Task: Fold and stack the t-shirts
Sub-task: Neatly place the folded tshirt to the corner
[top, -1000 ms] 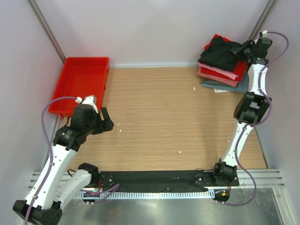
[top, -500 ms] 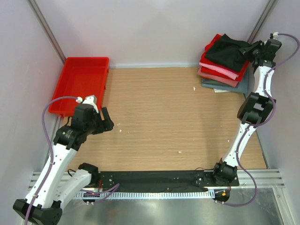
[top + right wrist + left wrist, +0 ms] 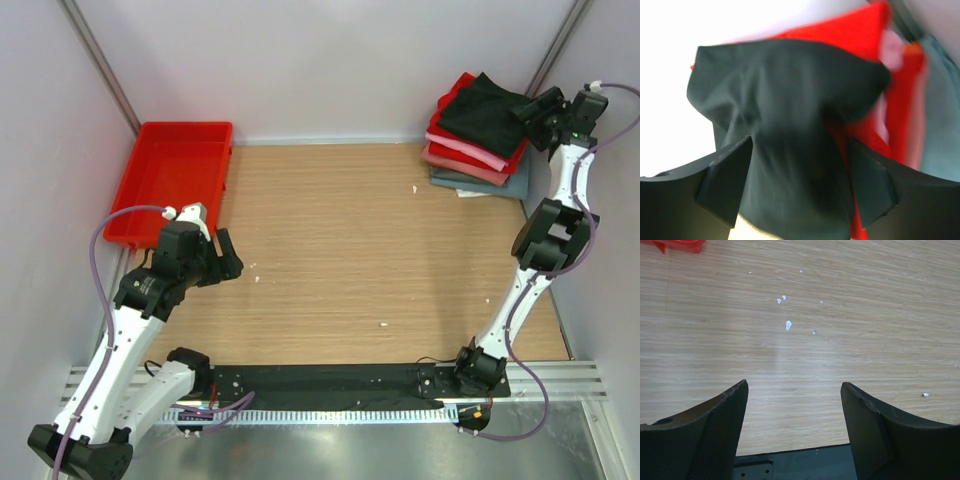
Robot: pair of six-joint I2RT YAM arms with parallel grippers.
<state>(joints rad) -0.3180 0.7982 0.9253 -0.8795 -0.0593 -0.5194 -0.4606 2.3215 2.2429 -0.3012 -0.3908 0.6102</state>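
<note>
The black t-shirt [image 3: 485,108] lies nearly flat on top of the stack of folded t-shirts at the back right corner. Below it are a bright red one [image 3: 513,152], a pink one [image 3: 455,141], a dusty-rose one [image 3: 462,164] and a grey-teal one [image 3: 492,184]. My right gripper [image 3: 538,104] hovers at the black shirt's right edge, open, its fingers apart on either side of the cloth without pinching it. The blurred right wrist view shows the black t-shirt [image 3: 785,90] under the open gripper [image 3: 800,145], with red cloth [image 3: 850,35] beyond. My left gripper [image 3: 228,255] is open and empty over bare wood [image 3: 795,385].
A red plastic tray [image 3: 185,127] stands at the back left by the wall; its corner [image 3: 680,245] shows in the left wrist view. Small white specks [image 3: 788,325] dot the wooden table. Walls close in on both sides, and the stack sits against the right wall.
My right gripper has opened and let go of the black t-shirt, which has shifted back and right on the stack. The right arm drew toward the right wall. The left arm has not moved.
</note>
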